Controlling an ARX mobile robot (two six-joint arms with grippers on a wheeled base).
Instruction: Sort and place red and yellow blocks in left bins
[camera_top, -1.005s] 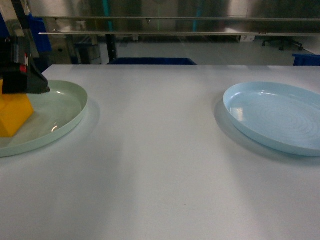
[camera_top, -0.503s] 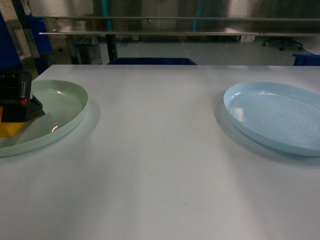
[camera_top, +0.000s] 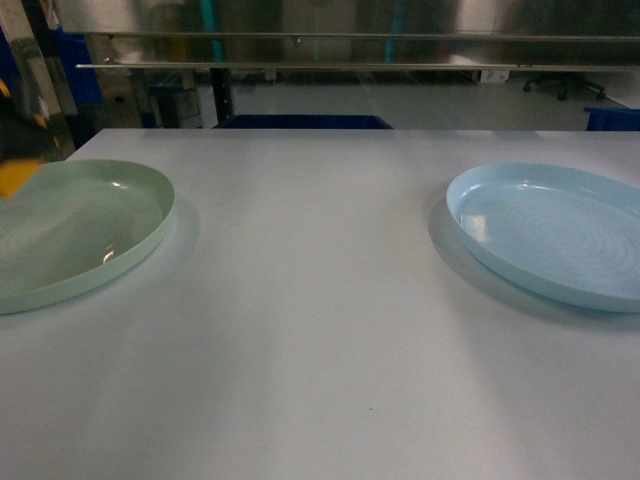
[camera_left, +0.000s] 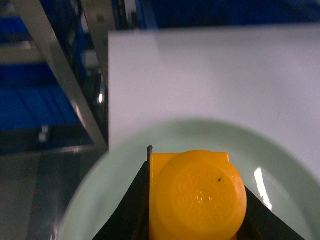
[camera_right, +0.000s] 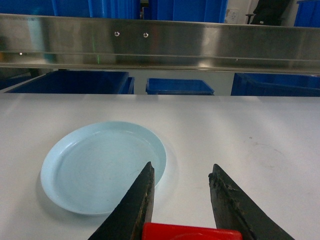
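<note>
Left pincer (camera_left: 195, 220): jaws closed on the yellow block (camera_left: 197, 197), dark fingers (camera_left: 127, 210) flank it on both sides, stud facing the wrist camera. It hangs above the green plate (camera_left: 100, 185). In the head view only a blurred sliver shows, at the plate's far-left rim. Right pincer (camera_right: 182, 200): fingers (camera_right: 137, 205) spread in a V with the red block (camera_right: 192, 233) between them at their base, just beside the blue plate (camera_right: 102, 167), above the counter (camera_right: 260, 150).

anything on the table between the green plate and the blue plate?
Nothing: in the head view the stretch of white table between the green plate and the blue plate is bare.
</note>
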